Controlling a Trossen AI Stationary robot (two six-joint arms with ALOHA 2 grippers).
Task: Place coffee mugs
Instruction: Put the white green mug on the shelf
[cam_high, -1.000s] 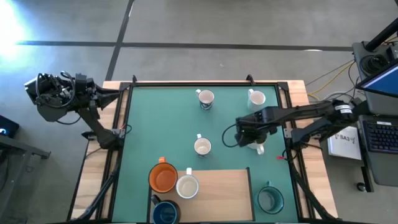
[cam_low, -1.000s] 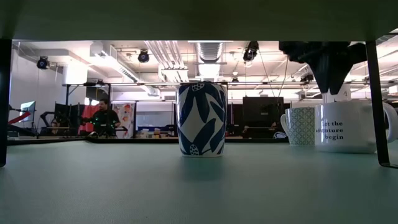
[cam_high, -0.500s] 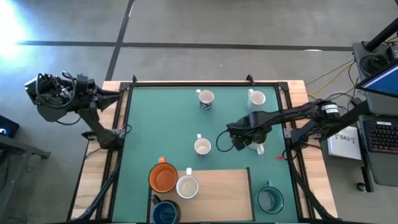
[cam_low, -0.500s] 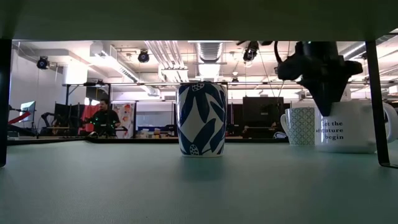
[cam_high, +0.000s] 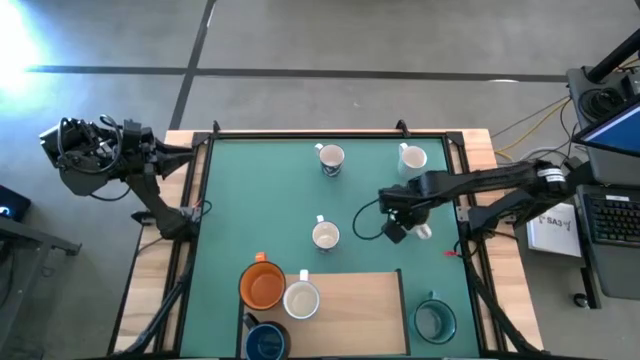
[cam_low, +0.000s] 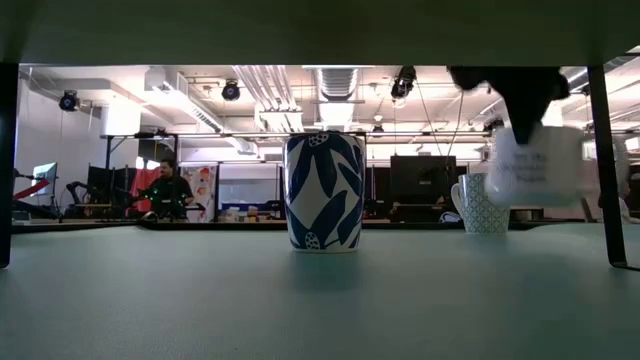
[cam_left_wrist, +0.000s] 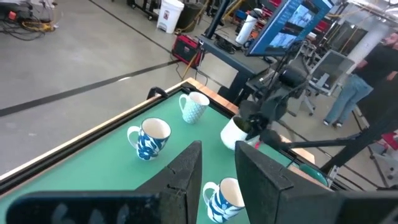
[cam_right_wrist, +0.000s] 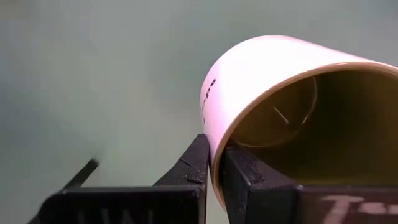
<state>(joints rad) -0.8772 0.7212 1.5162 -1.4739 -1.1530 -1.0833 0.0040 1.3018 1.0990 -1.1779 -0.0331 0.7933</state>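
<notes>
Right claw (cam_right_wrist: 214, 168) pinches white mug (cam_right_wrist: 280, 106) above green table (cam_high: 260, 200)

The right gripper (cam_right_wrist: 214, 163) has its two dark fingers (cam_right_wrist: 193, 165) pinched on the rim of a white mug (cam_right_wrist: 261, 87), which hangs tilted above the green table (cam_right_wrist: 93, 74).

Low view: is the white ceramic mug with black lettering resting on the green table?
No, the white ceramic mug with black lettering hangs tilted above the green table, pinched by the right gripper.
</notes>
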